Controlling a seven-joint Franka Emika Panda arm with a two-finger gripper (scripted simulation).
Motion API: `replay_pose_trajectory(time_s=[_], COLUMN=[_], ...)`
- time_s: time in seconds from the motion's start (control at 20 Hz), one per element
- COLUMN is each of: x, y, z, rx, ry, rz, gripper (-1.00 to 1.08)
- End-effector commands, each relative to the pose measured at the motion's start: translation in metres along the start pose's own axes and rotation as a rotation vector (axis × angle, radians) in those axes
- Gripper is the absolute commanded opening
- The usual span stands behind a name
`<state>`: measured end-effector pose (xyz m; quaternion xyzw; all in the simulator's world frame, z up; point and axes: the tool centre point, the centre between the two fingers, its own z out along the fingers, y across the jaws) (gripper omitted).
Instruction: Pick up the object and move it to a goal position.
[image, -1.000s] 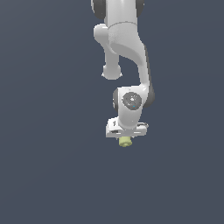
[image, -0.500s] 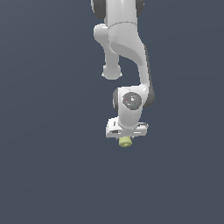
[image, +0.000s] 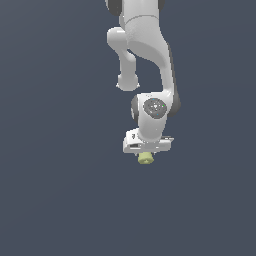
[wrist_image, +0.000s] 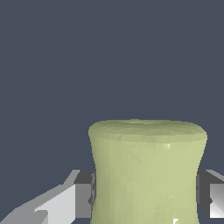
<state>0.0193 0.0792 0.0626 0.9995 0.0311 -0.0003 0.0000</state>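
The object (image: 145, 158) is a small pale yellow-green spool with flared ends. In the exterior view it pokes out just below the white hand of the arm, near the picture's middle. My gripper (image: 146, 155) is shut on the object, and the hand hides its fingers in that view. The wrist view shows the object (wrist_image: 148, 171) close up, its narrow waist pinched between two grey fingertips (wrist_image: 84, 194), one on each side.
A plain dark grey-blue surface (image: 60, 190) fills the background in both views. The white arm (image: 147, 60) reaches down from the top of the exterior view.
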Motion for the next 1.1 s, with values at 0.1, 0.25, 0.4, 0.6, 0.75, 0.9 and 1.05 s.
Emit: replay_pose_trajectory(time_s=[0.1, 0.25, 0.4, 0.6, 0.75, 0.9, 1.05], x=[-0.008, -0.015, -0.022, -0.029, -0.033, -0.034, -0.035], y=[-0.013, -0.024, -0.036, -0.048, -0.054, -0.058, -0.06], z=[-0.027, -0.051, -0.074, -0.099, -0.112, -0.121, -0.123], rx=[0.0, 0.0, 0.0, 0.0, 0.0, 0.0, 0.0], ry=[0.001, 0.001, 0.001, 0.001, 0.001, 0.001, 0.001], rz=[-0.001, -0.001, -0.001, -0.001, -0.001, -0.001, -0.001], gripper=[-1.0, -1.0, -1.0, -1.0, -1.0, -1.0, -1.0])
